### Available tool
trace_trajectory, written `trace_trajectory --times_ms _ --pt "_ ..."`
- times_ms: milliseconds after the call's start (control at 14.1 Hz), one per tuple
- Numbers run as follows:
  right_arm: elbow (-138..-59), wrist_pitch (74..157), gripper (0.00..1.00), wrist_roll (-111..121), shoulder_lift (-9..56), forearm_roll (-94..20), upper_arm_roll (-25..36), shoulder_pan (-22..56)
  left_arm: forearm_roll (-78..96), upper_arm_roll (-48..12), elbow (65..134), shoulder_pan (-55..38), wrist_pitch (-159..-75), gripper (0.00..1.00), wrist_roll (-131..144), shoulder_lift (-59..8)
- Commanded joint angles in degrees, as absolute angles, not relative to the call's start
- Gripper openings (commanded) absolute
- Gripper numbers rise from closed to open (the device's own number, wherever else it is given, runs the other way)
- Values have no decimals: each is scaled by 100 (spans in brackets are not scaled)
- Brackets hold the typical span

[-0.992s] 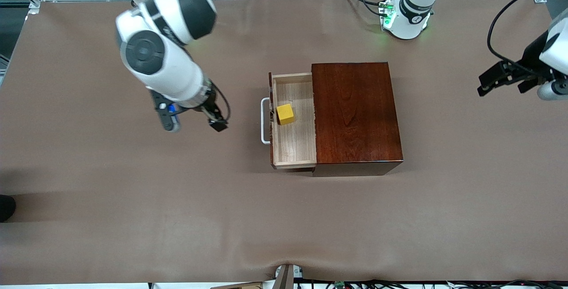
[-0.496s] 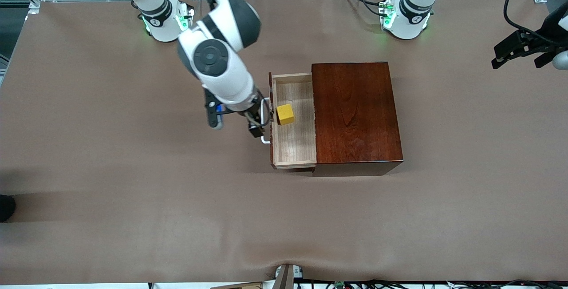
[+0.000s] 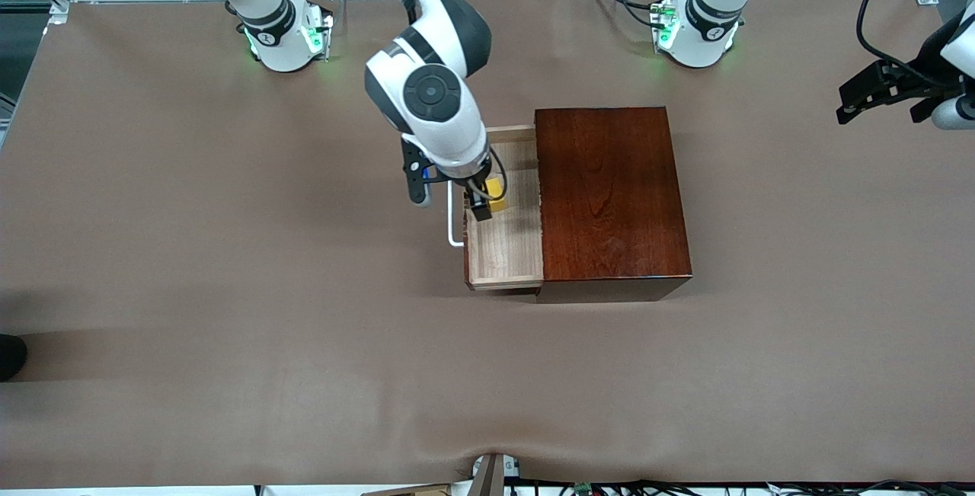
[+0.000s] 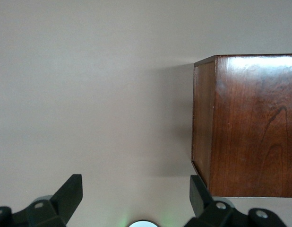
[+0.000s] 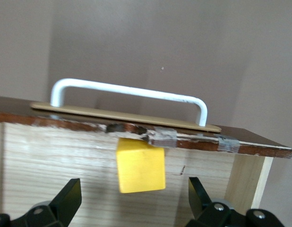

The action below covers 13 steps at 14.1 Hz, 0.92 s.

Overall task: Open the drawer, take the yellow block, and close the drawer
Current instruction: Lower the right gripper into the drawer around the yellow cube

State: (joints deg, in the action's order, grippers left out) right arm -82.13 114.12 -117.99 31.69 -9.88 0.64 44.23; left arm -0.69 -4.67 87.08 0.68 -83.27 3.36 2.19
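Observation:
The drawer point(image 3: 504, 248) stands pulled out of the dark reddish-brown box point(image 3: 609, 191), its white handle point(image 3: 454, 223) toward the right arm's end of the table. The yellow block point(image 3: 497, 190) lies on the drawer floor, close to the drawer's front panel. My right gripper point(image 3: 483, 203) hangs open over the drawer, right above the block. In the right wrist view the block point(image 5: 140, 165) sits between and just ahead of the open right gripper point(image 5: 132, 201), with the handle point(image 5: 132, 92) past it. My left gripper point(image 3: 847, 104) waits open at the left arm's end of the table.
The left wrist view shows the box point(image 4: 250, 123) and bare brown table cover point(image 4: 89, 94) under the open left gripper point(image 4: 135, 198). Both arm bases point(image 3: 282, 35) stand at the table's edge farthest from the front camera.
My right arm has swung from over the bare table to above the open drawer, ending over the yellow block. The left gripper has shifted slightly at its end of the table.

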Motion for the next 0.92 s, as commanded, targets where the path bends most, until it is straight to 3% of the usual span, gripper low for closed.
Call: trace_trajectory --times_ms 0,496,708,779,850 --pt "-8104 11426 100 -11892 3383 -993 132 4588 -150 -475 8534 53 -8297 100 299 141" --pt "-8165 11698 100 -11839 3577 -608 132 4737 -115 -483 8543 35 -8279 100 334 123" --pt "-8165 11707 80 -11795 3638 -571 132 4746 -106 -492 8543 9 -8279 100 334 123" --pt "-8156 11707 67 -11769 3639 -571 132 4737 -105 -492 8552 17 -8279 100 290 114" --pt "-8156 11707 61 -11760 3647 -571 132 4746 -105 -483 8552 26 -8279 100 290 97"
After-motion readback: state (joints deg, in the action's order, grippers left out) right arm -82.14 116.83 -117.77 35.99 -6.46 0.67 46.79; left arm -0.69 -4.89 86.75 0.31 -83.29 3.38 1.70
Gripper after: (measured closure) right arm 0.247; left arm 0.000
